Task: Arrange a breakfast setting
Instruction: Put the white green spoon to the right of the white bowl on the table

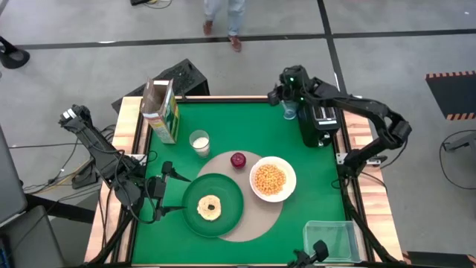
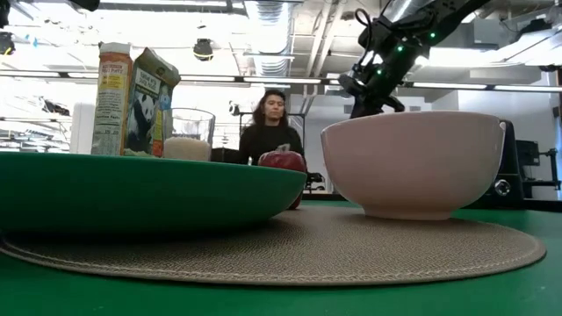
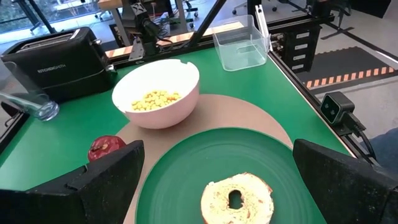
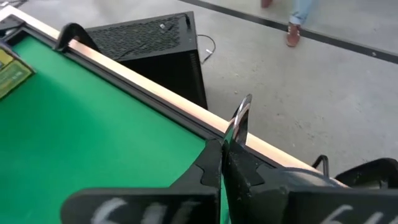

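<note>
A round beige placemat (image 1: 256,219) lies on the green table. On it are a dark green plate (image 1: 223,221) with a pale bagel (image 1: 209,208), a white bowl (image 1: 272,179) of cereal, and a red apple (image 1: 238,159). The milk glass (image 1: 199,142) and the cereal box (image 1: 162,110) stand at the far left. My left gripper (image 1: 162,190) is open and empty at the plate's left rim. My right gripper (image 1: 287,95) is at the far edge, above a clear cup (image 1: 288,112), and is shut on a metal spoon (image 4: 241,118). My right gripper pinches the spoon between its two shut fingers. A short metal end (image 4: 240,124) sticks out past the fingertips (image 4: 214,158). The fingers hide the rest of the spoon, so I cannot tell which part they have.
A black toaster (image 1: 318,123) stands at the far right next to the clear cup. A clear plastic container (image 1: 331,240) sits at the near right corner. A person (image 2: 272,123) is beyond the table's far side.
</note>
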You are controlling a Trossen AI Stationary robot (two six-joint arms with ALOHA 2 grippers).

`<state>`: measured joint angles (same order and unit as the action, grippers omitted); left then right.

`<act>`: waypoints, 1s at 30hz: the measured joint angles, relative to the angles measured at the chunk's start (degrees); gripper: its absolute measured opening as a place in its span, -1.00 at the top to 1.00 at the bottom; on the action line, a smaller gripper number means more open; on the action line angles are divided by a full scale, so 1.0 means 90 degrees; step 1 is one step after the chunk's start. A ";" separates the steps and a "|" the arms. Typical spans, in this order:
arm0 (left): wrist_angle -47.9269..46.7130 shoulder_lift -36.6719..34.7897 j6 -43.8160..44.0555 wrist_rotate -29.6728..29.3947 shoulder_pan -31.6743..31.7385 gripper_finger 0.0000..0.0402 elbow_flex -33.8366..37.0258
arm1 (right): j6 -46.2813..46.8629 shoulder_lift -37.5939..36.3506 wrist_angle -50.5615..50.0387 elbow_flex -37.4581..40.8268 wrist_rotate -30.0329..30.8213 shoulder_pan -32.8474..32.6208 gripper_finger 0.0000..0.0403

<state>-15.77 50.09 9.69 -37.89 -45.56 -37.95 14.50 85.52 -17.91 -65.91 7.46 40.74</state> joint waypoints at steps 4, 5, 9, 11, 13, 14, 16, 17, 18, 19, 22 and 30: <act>0.0000 0.0001 0.0002 0.0001 0.0000 -0.99 0.0000 | 0.0000 -0.0084 0.0024 0.0000 0.0020 -0.0147 0.89; 0.0000 0.0001 0.0002 0.0002 0.0000 -0.99 0.0000 | 0.0002 -0.0111 0.0029 0.0000 0.0020 -0.0178 0.90; 0.0000 0.0000 -0.0007 0.0002 0.0000 -0.99 0.0000 | 0.0046 -0.0251 -0.0094 0.0000 0.0159 -0.0205 0.90; 0.0000 0.0002 -0.0010 0.0000 0.0000 -0.99 0.0000 | 0.0051 -0.0302 -0.0211 0.0000 0.0184 -0.0192 0.90; 0.0000 0.0000 -0.0007 0.0000 0.0000 -0.99 0.0000 | 0.0051 -0.0332 -0.0284 0.0000 0.0200 -0.0190 0.90; 0.0002 0.0000 -0.0007 0.0000 0.0000 -0.99 0.0000 | 0.0051 -0.0351 -0.0308 0.0000 0.0200 -0.0193 0.90; 0.0001 0.0001 -0.0006 0.0000 0.0001 -0.99 0.0000 | 0.0053 -0.0421 -0.0302 0.0000 0.0198 -0.0210 0.90; 0.0000 0.0000 -0.0006 0.0000 0.0000 -0.99 0.0000 | 0.0053 -0.0455 -0.0282 0.0000 0.0206 -0.0228 0.90; 0.0001 0.0001 -0.0006 0.0000 0.0000 -0.99 0.0000 | 0.0054 -0.0496 -0.0267 0.0000 0.0243 -0.0241 0.90; 0.0002 0.0002 -0.0006 0.0000 0.0000 -0.99 0.0000 | 0.0051 -0.0548 -0.0269 0.0000 0.0282 -0.0239 0.90; 0.0002 0.0000 -0.0005 0.0000 0.0000 -0.99 0.0000 | 0.0053 -0.0739 -0.0270 0.0000 0.0335 -0.0233 0.90; 0.0001 0.0000 -0.0005 0.0000 0.0000 -0.99 0.0000 | 0.0054 -0.1309 -0.0290 0.0000 0.0368 -0.0237 0.90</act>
<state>-15.76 50.09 9.65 -37.89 -45.56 -37.95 14.99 73.73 -20.52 -65.91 10.76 38.61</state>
